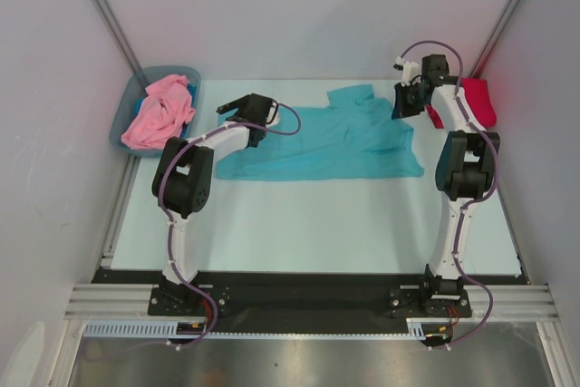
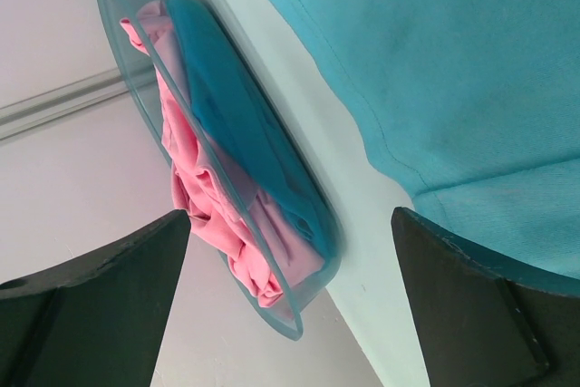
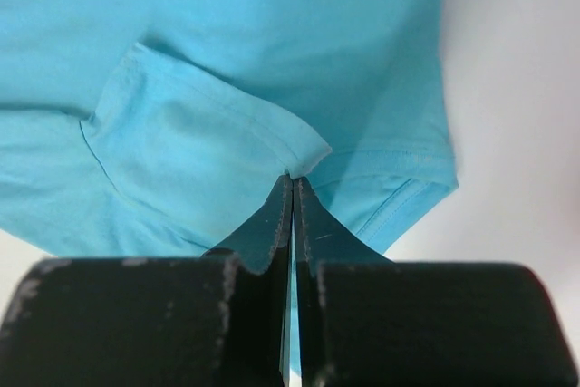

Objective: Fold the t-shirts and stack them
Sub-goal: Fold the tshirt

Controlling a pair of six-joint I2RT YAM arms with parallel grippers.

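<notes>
R gripper (image 3: pixel 293 178) pinching a sleeve of the teal t-shirt (image 1: pixel 335 147); L gripper (image 2: pixel 290 224) spread wide, empty.

You've got the teal t-shirt laid out mid-counter (image 1: pixel 317 233), long side running L to R. Your R gripper's jaws are pressed tight together on the hem corner of one sleeve, which lies folded in over the shirt body; in the top view that gripper sits at the shirt's far-R edge. Your L gripper hangs above the counter by the shirt's far-L end, jaws as wide as they go w/ nothing btwn them, facing the blue-grey bin (image 1: pixel 122 124) in the far-L corner. The pink t-shirt (image 1: pixel 159 115) is bunched up in that bin, heaped over its rim. The crimson t-shirt (image 1: pixel 478 101) lies at the far R just behind your R arm, apart from the teal one.
</notes>
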